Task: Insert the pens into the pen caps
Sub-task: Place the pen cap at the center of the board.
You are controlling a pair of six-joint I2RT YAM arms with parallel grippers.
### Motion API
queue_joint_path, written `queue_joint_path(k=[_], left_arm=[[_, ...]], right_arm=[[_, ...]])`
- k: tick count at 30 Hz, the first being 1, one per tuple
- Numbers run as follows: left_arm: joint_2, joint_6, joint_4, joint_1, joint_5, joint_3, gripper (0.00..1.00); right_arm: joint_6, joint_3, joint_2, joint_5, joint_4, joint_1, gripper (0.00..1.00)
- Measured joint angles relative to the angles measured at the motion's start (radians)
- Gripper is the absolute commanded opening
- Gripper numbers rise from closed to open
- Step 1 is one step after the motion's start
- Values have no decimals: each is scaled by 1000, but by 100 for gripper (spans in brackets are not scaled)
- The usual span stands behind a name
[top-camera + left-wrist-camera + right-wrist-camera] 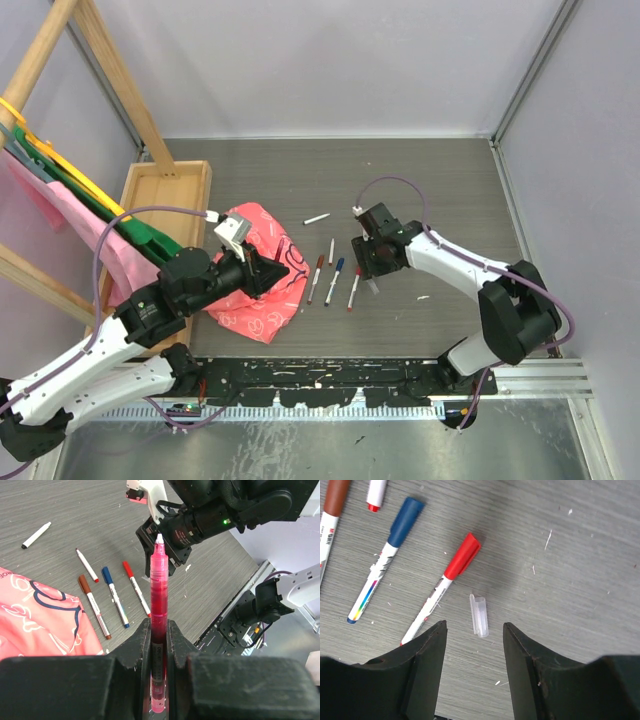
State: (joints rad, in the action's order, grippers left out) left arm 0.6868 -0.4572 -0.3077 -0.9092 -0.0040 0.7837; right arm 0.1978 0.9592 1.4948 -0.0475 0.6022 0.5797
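The left gripper [159,628] is pinching the pink pen [159,580] while the right gripper [474,625], jaws spread, is hovering over the clear cap [480,617], likely light and slippery, best pinched mid-length.

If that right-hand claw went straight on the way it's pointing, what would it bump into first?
Probably the small clear cap lying on the table, right between the fingers of the open right gripper. The red-capped pen lies just to one side. Depth is hard to judge.

Glossy plastic cap [479,616] lies on matt woodgrain table [580,570]
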Motion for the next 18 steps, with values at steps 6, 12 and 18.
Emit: queue_joint_path(k=[6,12,18], left_arm=[[0,0,-1,0,0,0,0],[0,-2,-1,0,0,0,0],[0,-3,-1,0,0,0,0]], right_arm=[[154,-86,-31,-50,-3,0,56],[235,-141,-55,-78,-6,0,56],[257,-146,-52,-79,-23,0,56]])
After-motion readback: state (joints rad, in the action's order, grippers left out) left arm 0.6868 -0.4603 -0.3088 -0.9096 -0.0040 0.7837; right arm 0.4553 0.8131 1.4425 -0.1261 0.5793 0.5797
